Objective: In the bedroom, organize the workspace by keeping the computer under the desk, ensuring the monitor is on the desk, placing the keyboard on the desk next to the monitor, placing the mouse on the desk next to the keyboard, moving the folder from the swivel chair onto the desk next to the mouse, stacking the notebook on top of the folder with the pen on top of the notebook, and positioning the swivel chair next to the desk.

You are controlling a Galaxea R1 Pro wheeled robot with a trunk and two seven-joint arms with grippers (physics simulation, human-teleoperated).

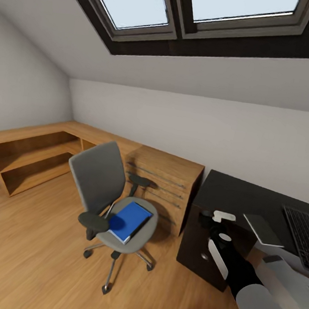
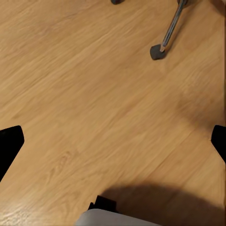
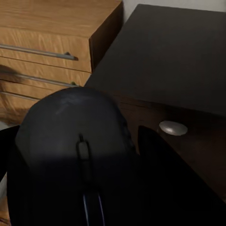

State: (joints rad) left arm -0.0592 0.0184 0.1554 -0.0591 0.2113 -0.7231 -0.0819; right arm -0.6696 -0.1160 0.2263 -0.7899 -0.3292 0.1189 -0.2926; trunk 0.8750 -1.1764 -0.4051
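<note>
A black mouse [image 3: 75,141] sits between the dark fingers of my right gripper [image 3: 84,193], which is shut on it. In the head view this gripper [image 1: 215,220] hangs at the near left corner of the black-topped desk [image 1: 246,191]. The keyboard [image 1: 304,235] lies on the desk at the far right. The swivel chair [image 1: 103,187] stands on the floor left of the desk, with the blue folder [image 1: 130,220] flat on its seat. My left gripper [image 2: 113,143] is open over bare wood floor, close to a chair caster [image 2: 159,51].
A light-wood dresser [image 1: 166,182] stands between chair and desk, against the wall. A low wooden shelf [image 1: 29,154] runs along the left wall. The desk's dark drawer unit [image 3: 188,141] has a round knob [image 3: 173,127]. A thin grey rectangle [image 1: 263,229] lies beside the keyboard.
</note>
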